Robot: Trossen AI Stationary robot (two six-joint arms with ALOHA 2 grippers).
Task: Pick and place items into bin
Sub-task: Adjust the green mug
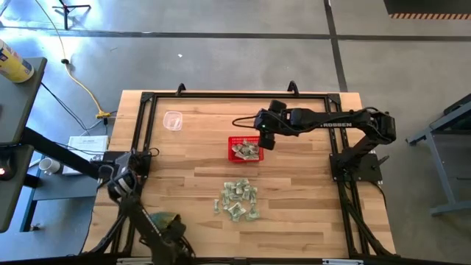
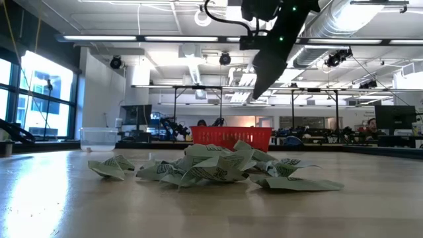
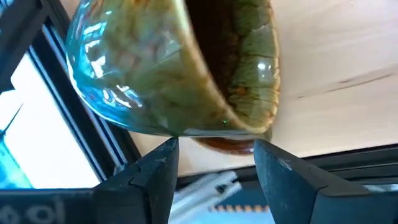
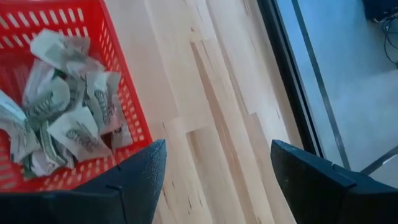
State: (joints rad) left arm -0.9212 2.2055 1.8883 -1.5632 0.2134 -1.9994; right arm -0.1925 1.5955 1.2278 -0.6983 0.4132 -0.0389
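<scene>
Several pale green-and-white packets (image 1: 239, 200) lie in a loose pile on the wooden table, also seen in the low view (image 2: 211, 165). More packets (image 4: 56, 118) lie inside the red basket (image 1: 244, 149). My right gripper (image 4: 214, 168) hangs open above the basket's right side (image 1: 266, 140), with nothing between its fingers. My left gripper (image 3: 214, 149) is open at the table's near left corner (image 1: 168, 227). Its fingertips stand on either side of the rim of a green-brown mug (image 3: 155, 68), and I see no touch.
A clear plastic cup (image 1: 173, 120) stands at the far left of the table. A black frame (image 1: 147, 99) runs along the table's edges. Bare wood lies between the pile and the basket and to the right of both.
</scene>
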